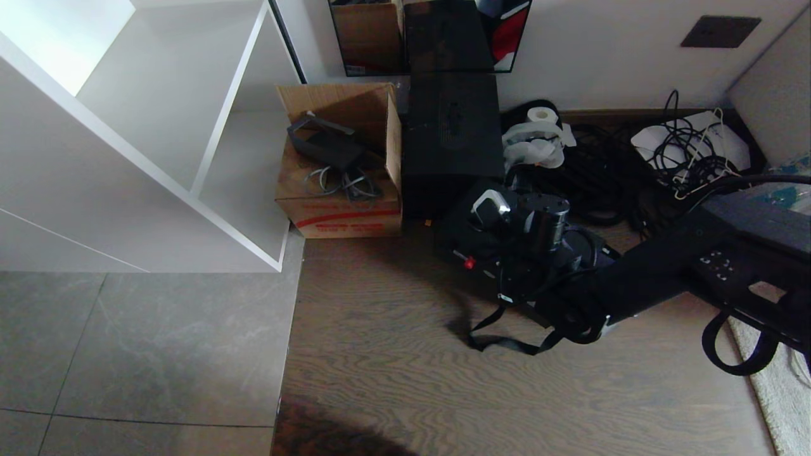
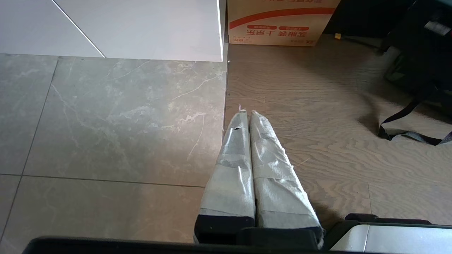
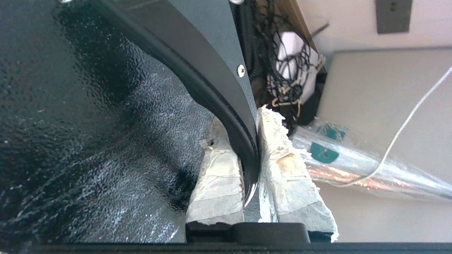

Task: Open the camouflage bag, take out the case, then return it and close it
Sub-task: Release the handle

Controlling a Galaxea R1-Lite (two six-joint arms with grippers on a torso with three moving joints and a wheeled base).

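Right gripper (image 3: 250, 165) has its fingers clamped on the case (image 1: 469, 253) handle, just in front of the tall black box (image 1: 451, 142). Left gripper (image 2: 249, 116) hangs over the floor, fingers together.

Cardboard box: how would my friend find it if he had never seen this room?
Look for the big white shelf unit by the wall. On the floor right beside its end stands the cardboard box, with a tall black box on its other side. It is the only brown thing there, open on top with a black gadget and grey cables inside, and a red stripe along its front.
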